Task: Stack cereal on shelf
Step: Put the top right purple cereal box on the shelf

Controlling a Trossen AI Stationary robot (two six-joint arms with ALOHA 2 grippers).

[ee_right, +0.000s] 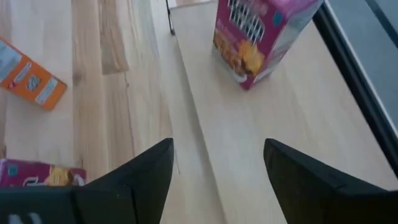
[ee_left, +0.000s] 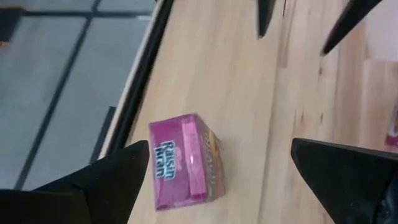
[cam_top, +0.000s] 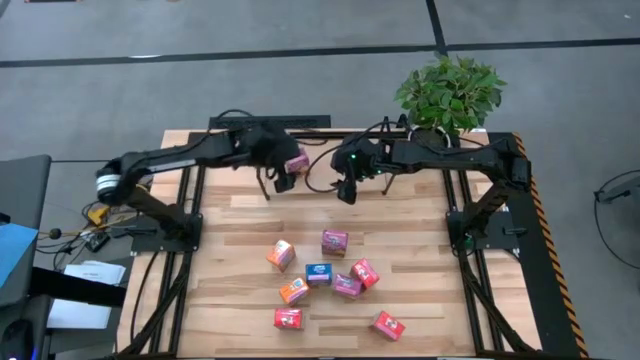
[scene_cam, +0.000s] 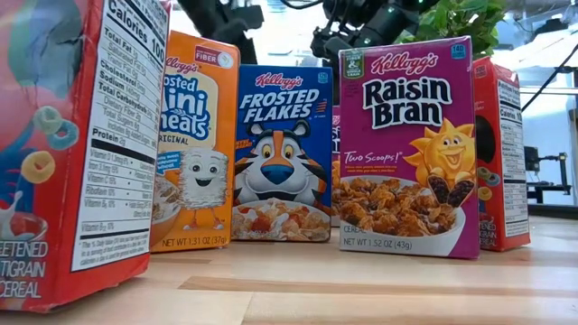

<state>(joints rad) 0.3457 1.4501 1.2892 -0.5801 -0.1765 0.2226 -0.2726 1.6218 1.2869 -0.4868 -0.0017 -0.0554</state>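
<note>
One magenta cereal carton [cam_top: 297,160] rests on pale wood near the table's far edge; it shows in the left wrist view [ee_left: 183,160] and the right wrist view [ee_right: 261,34]. My left gripper [cam_top: 283,178] hangs open just left of it and above, clear of it. My right gripper [cam_top: 347,190] is also open and holds nothing [ee_right: 218,142], right of the carton. Black rods that I take for the shelf [cam_top: 270,122] run along the far edge. Several more cartons [cam_top: 330,275] stand loose mid-table.
A potted plant [cam_top: 450,92] stands at the far right corner. The low view shows red [scene_cam: 63,153], orange [scene_cam: 194,144], blue [scene_cam: 282,153] and magenta [scene_cam: 406,153] cartons in a row. Bare wood lies between the grippers and the loose cartons.
</note>
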